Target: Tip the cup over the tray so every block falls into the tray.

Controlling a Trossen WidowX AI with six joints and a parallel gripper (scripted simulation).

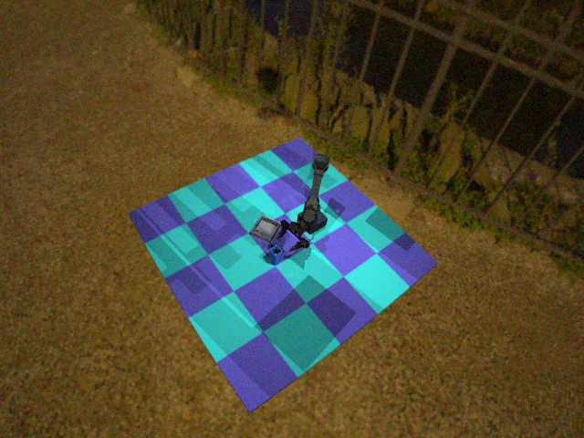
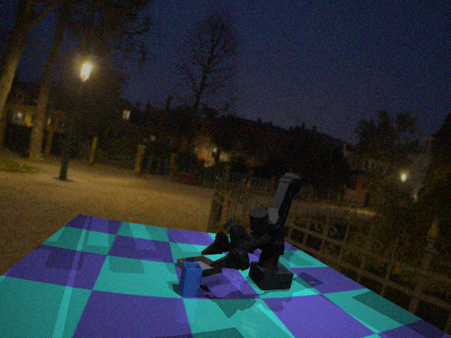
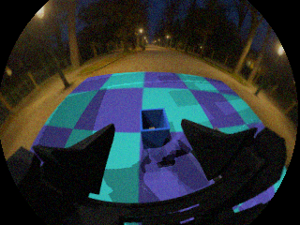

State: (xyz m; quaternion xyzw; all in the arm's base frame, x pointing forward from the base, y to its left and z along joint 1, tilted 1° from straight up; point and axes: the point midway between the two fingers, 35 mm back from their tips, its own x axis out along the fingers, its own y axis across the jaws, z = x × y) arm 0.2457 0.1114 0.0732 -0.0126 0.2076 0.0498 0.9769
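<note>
The blue square cup stands upright on the checkered table. A small pale block shows inside it in the wrist view; other blocks cannot be made out. My gripper is open and empty, with its fingers pointing toward the cup from the arm's side. The cup lies ahead of the fingertips and between their lines in the wrist view, nearer the right finger. The shallow grey tray is beside the cup, and no blocks can be made out in it. The tray is not visible in the wrist view.
The arm's base stands on the table, behind the gripper. The tray lies close to one finger in the top view. A fence and sandy ground surround the table.
</note>
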